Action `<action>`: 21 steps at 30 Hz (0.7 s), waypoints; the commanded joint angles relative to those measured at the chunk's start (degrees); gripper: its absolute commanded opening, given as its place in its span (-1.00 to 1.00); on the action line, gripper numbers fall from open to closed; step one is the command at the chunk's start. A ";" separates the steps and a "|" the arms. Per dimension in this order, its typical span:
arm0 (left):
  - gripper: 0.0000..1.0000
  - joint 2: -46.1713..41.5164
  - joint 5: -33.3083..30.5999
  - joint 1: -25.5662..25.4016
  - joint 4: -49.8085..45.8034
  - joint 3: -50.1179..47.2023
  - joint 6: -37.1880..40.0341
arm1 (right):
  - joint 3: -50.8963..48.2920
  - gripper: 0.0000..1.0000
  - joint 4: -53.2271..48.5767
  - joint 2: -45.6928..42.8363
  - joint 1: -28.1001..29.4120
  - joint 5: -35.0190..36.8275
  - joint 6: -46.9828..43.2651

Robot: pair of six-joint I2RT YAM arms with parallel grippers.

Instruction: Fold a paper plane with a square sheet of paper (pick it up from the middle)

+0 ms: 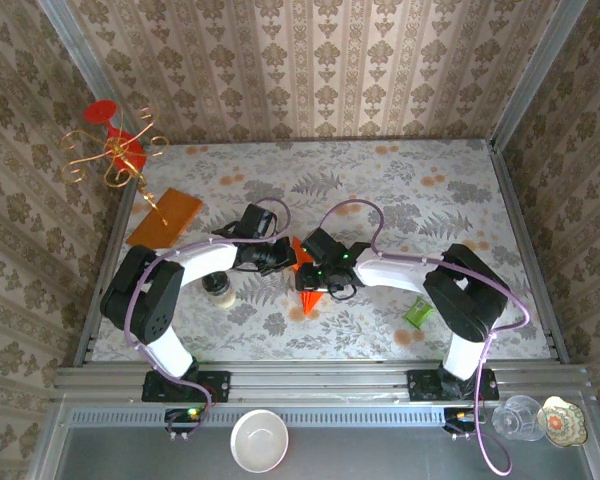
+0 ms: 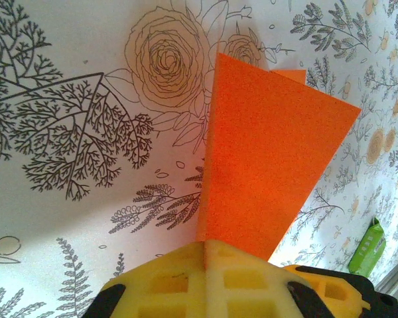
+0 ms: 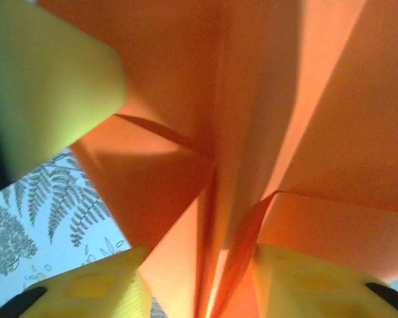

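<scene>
Between the arms: paper [image 1: 308, 298] held over the bench [image 1: 380, 190], creased into triangular flaps
Left gripper [image 2: 204, 248]: pressed together on a paper edge
Right gripper [image 3: 202, 265]: straddles centre folds, grip unclear
Done: early folds, likely
To do: wings, final shape

the square sheet of paper [image 1: 307, 292]: bright red-orange, matte, creased into triangular flaps around a centre fold. from above, a narrow wedge, point toward the near side. rising as a tall slanted panel out of the pinched-together left gripper [image 2: 205, 250]; spread in layered folds over the right gripper [image 3: 202, 271], centre folds caught between its fingers.
</scene>
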 commanded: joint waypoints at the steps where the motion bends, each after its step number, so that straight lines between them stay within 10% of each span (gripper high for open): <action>1: -1.00 -0.65 0.72 -0.27 -0.45 1.01 1.35 | 0.86 -0.17 -2.58 0.72 0.26 2.92 1.52; 21: -0.93 -1.09 0.72 -0.27 -0.45 0.84 1.10 | 3.68 -0.38 -4.33 4.30 0.31 4.60 3.60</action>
